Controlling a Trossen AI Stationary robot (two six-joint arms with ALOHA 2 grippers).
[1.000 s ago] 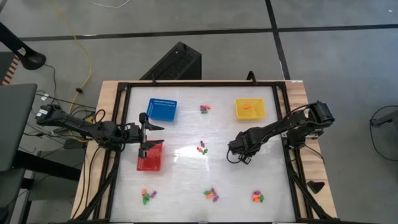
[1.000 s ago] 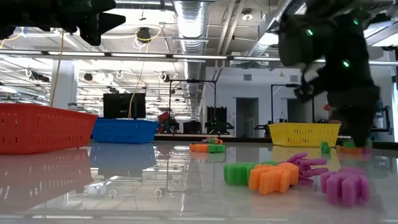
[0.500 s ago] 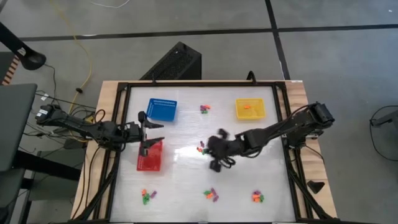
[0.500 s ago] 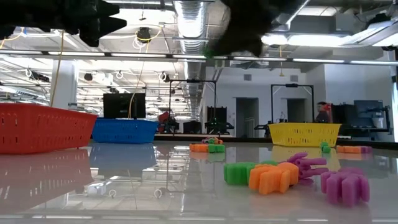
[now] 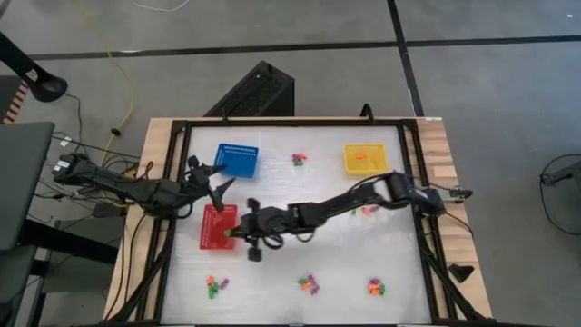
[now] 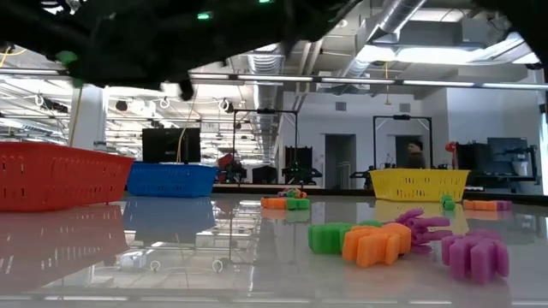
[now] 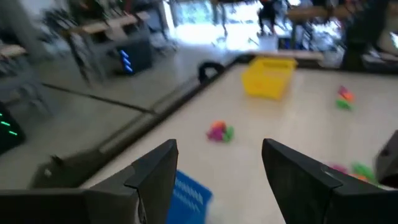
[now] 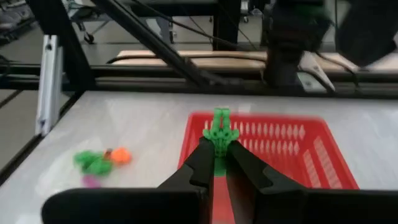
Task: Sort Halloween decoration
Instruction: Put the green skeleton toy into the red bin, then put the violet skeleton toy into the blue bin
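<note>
My right arm stretches across the table. Its gripper is shut on a small green trinket and hangs over the right side of the red mesh basket, which the right wrist view shows just beyond the fingers as the red mesh basket. My left gripper hovers open between the red basket and the blue basket; in its wrist view the left gripper holds nothing. Loose orange, green and purple trinkets lie in small clusters on the table. My right gripper pinches the green trinket's lower end between its two fingertips. The fingers come roughly level from the table's right side. The trinket stands upright above the fingertips, lifted clear of the table and of the basket.
A yellow basket with an orange piece sits at the far right. Trinket clusters lie at the far middle, the near left, the near right and beside the right arm. The black frame borders the table.
My right gripper has swept from right of the table's middle toward the left edge, past the middle cluster, and now hangs over the red basket with the green trinket in its fingers. My left gripper has drawn off the red basket a little toward the far edge.
</note>
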